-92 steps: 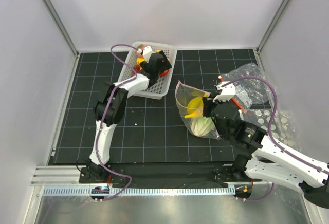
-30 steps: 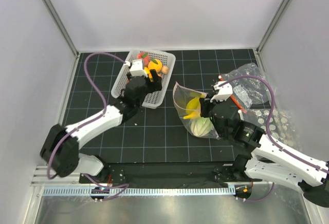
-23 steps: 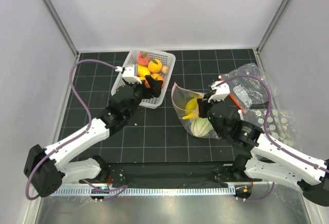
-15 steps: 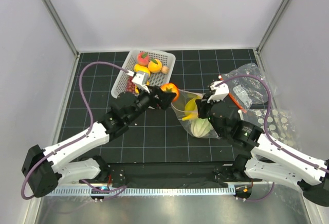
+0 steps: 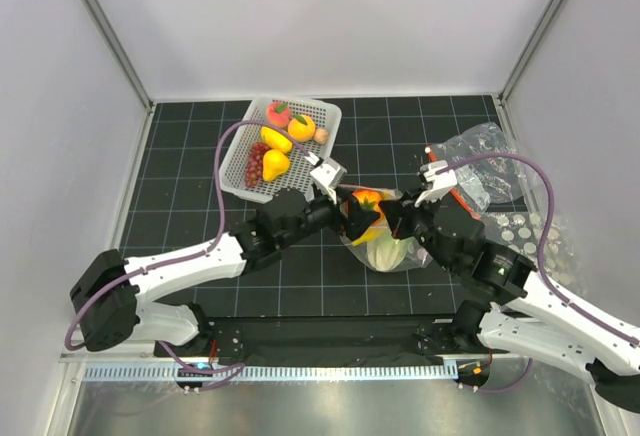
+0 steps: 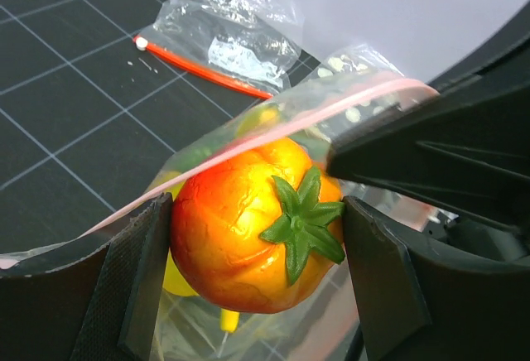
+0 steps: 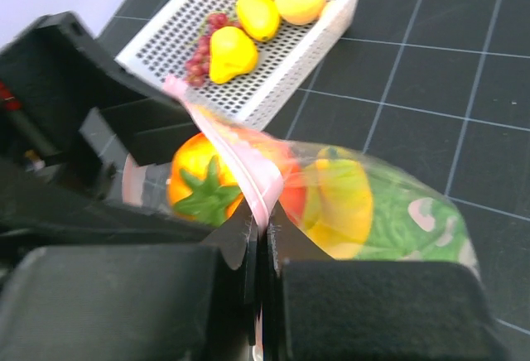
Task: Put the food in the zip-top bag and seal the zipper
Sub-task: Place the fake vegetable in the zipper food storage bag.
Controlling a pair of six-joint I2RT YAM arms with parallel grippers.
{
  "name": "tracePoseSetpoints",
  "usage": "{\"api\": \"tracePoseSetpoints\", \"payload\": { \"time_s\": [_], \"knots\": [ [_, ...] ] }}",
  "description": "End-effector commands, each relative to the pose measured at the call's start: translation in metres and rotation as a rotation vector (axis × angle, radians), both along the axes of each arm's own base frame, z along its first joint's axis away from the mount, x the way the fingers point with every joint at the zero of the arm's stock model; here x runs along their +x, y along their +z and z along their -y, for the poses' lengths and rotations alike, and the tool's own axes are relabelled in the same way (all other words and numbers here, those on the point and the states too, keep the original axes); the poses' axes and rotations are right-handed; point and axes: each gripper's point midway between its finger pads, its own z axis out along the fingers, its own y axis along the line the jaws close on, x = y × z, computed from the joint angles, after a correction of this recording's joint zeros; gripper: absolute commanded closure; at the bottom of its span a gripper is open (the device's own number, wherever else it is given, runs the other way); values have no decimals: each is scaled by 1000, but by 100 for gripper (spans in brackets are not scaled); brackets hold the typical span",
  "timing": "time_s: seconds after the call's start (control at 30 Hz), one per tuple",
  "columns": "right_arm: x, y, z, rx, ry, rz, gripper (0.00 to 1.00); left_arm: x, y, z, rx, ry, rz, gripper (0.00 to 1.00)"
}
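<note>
The zip-top bag (image 5: 392,246) lies just off the mat's middle toward 4 o'clock, its mouth turned toward 10 o'clock, with the banana (image 7: 339,199) and the cabbage (image 7: 410,212) already inside. My right gripper (image 7: 253,245) has its fingers pressed together on the zipper (image 7: 232,154), lifting that lip so the mouth gapes. My left gripper (image 6: 257,241) is clamped on the orange-red round fruit (image 6: 240,228), one finger on each side. The fruit sits right at the mouth with the pink-edged lip arching over its top. To do this well, I judge I should carry the fruit deeper past the lip, toward 4 o'clock, before spreading my left fingers, so it settles against the banana and cannot roll back out. My right should hold the lip high without tugging the bag away. The basket (image 5: 300,102) at 11 o'clock holds the peach (image 5: 279,113), grapes (image 5: 256,164) and yellow pieces (image 5: 275,163) yet to bring. The undotted bag (image 5: 482,156) lies at 2 o'clock, well apart.
</note>
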Motion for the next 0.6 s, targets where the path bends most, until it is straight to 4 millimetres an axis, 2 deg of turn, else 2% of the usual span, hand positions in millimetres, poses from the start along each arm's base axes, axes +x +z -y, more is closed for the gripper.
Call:
{"api": "tracePoseSetpoints", "payload": {
  "time_s": [0.0, 0.07, 0.1, 0.17, 0.23, 0.27, 0.33, 0.37, 0.43, 0.57],
  "knots": [
    [-13, 55, -6, 166, 75, 70, 99, 5, 40, 8, -51, 13, 108, 65],
    [-13, 56, -3, 170, 63, 75, 99, -2, 35, 11, -6, -12, 119, 51],
    [-12, 55, -2, 169, 57, 76, 99, -7, 39, 13, 7, -21, 134, 36],
    [-10, 52, 1, 164, 34, 74, 99, -7, 33, 8, 56, 7, 118, 26],
    [-7, 49, 2, 162, 19, 75, 99, -15, 43, 6, 60, 15, 132, 11],
    [-6, 48, 3, 158, 8, 75, 99, -15, 41, 2, 80, 36, 128, 9],
    [-4, 48, 4, 161, -4, 79, 99, -25, 52, -2, 68, 37, 134, 4],
    [-3, 46, 5, 158, -10, 78, 99, -28, 50, -6, 85, 45, 125, 4],
    [-3, 47, 6, 159, -17, 83, 99, -33, 61, -15, 66, 76, 116, 2],
    [-2, 44, 7, 142, -22, 85, 99, -36, 66, -35, 56, 150, 101, 1]
  ]
}}
